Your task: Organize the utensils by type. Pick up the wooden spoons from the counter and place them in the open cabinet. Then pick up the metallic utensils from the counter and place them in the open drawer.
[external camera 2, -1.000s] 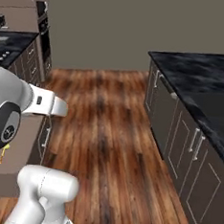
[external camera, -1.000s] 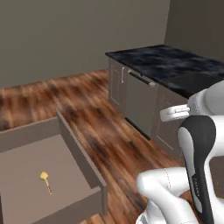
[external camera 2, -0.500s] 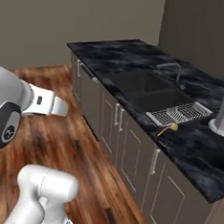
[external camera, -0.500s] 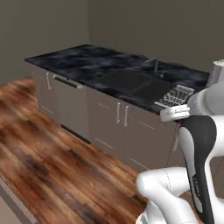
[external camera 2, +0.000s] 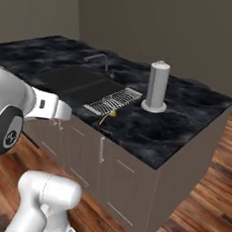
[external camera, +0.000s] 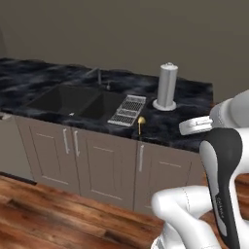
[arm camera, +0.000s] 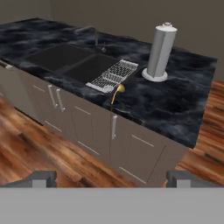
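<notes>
- One metallic utensil (external camera: 140,124) (external camera 2: 107,116) (arm camera: 117,92) lies on the counter (external camera: 185,104) (external camera 2: 187,119) (arm camera: 175,105) near its front edge, yellow head up against the corner of the dish rack (external camera: 127,110) (external camera 2: 113,101) (arm camera: 110,75) and handle pointing out toward the edge.
- From that utensil, in the left base view, the rack is at about ten o'clock, the sink (external camera: 73,101) (arm camera: 65,59) at nine o'clock beyond it, and the paper towel holder (external camera: 166,87) (external camera 2: 157,87) (arm camera: 160,51) at about one o'clock, well apart.
- Judged from this, at least this metallic utensil is left to carry to the drawer; whether any wooden spoons remain I cannot tell.
- The gripper (arm camera: 111,178) is held back from the counter, off the cabinet fronts (arm camera: 87,122), looking down at the utensil at roughly twelve o'clock; its fingertips (arm camera: 41,178) stand wide apart, with nothing between them.
- The arm is folded close to the base, the forearm level.
</notes>
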You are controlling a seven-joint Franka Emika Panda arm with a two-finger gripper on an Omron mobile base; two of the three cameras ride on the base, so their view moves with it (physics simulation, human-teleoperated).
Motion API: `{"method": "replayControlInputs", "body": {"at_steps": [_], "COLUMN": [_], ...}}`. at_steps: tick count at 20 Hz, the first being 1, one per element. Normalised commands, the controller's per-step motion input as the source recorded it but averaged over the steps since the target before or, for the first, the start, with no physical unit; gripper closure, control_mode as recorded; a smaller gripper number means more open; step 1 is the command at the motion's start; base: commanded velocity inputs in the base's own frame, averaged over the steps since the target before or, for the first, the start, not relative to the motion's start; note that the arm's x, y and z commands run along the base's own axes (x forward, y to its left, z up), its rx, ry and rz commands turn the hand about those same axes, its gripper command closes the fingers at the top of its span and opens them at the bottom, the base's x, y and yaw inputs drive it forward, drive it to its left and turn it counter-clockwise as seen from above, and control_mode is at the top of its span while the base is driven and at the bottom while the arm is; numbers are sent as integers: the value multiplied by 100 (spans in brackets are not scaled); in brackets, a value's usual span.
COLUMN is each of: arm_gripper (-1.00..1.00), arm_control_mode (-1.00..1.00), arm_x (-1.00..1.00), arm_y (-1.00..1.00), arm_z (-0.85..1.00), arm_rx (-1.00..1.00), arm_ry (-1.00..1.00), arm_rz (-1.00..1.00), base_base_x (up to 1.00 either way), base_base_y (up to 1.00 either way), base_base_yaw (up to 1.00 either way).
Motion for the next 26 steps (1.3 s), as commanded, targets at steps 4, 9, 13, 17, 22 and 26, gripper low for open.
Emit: {"method": "replayControlInputs", "body": {"at_steps": [4, 9, 13, 17, 22, 26], "arm_gripper": [-100, -100, -100, -100, -100, -100], "arm_control_mode": [100, 100, 100, 100, 100, 100], "arm_x": [0, 0, 0, 0, 0, 0], "arm_y": [0, 0, 0, 0, 0, 0], "arm_z": [0, 0, 0, 0, 0, 0], "arm_rx": [0, 0, 0, 0, 0, 0], "arm_ry": [0, 0, 0, 0, 0, 0], "arm_rz": [0, 0, 0, 0, 0, 0], "base_base_x": [46, 42, 58, 63, 57, 47], "base_base_y": [27, 29, 18, 11, 21, 36], "base_base_yaw": [-34, -25, -25, -30, -30, -25]}}
